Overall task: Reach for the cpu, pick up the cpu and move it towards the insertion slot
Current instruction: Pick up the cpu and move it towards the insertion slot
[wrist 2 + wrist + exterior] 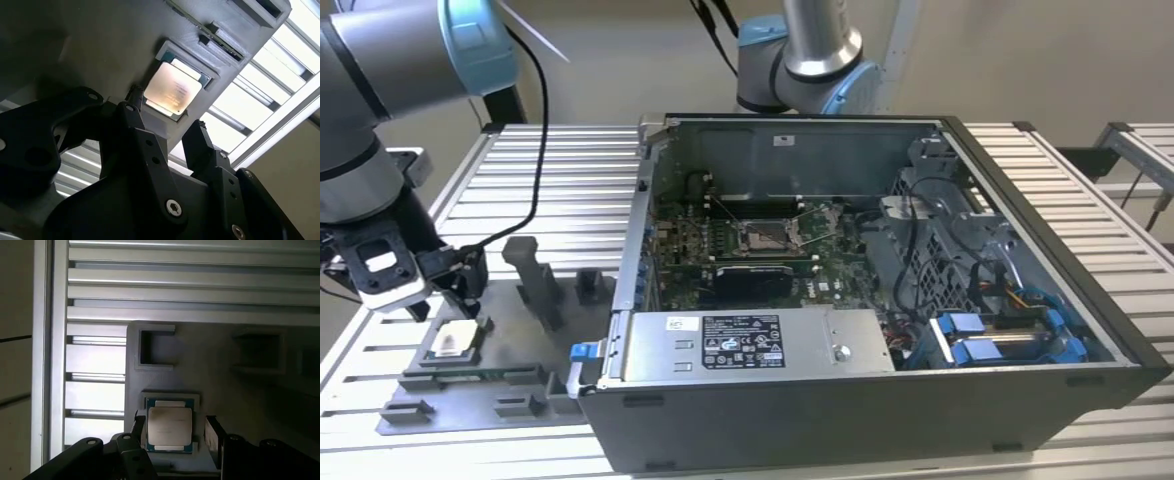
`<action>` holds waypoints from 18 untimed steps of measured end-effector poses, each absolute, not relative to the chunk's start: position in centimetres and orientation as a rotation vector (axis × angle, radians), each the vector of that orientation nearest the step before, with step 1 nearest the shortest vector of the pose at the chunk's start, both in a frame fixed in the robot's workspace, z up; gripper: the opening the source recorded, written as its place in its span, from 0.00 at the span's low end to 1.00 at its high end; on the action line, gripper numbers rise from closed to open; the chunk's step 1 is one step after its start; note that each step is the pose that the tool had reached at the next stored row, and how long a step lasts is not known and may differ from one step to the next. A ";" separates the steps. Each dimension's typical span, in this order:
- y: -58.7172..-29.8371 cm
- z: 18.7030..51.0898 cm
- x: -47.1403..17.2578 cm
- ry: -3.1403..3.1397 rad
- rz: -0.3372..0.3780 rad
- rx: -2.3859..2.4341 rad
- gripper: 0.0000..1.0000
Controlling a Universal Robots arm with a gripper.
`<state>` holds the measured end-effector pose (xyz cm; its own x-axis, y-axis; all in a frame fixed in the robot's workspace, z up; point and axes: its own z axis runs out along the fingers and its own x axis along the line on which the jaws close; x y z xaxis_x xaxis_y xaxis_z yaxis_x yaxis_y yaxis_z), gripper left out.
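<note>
The gripper hangs just over the cpu, fingers spread wide, one at each side. The cpu lies flat in a grey fixture on the surface.

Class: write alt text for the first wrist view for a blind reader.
The black gripper hovers open over a flat square silvery cpu seated in a grey plastic fixture on a ribbed metal table.

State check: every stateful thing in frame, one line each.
cpu: seated in the grey fixture pocket, not gripped.
gripper: open, straddling the cpu.
insertion slot: empty, no chip in it.
computer case: side open, board exposed.
</note>
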<state>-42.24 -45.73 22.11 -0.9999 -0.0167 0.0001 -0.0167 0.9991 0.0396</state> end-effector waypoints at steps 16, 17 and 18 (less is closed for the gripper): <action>-46.5 21.5 -42.5 -3.140 -0.062 0.026 1.00; -46.6 21.4 -42.5 -3.140 -0.062 0.026 1.00; -46.6 21.3 -42.5 -3.140 -0.062 0.026 1.00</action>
<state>-42.49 -46.62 21.33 -0.9999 -0.0167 0.0000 -0.0167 0.9991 0.0396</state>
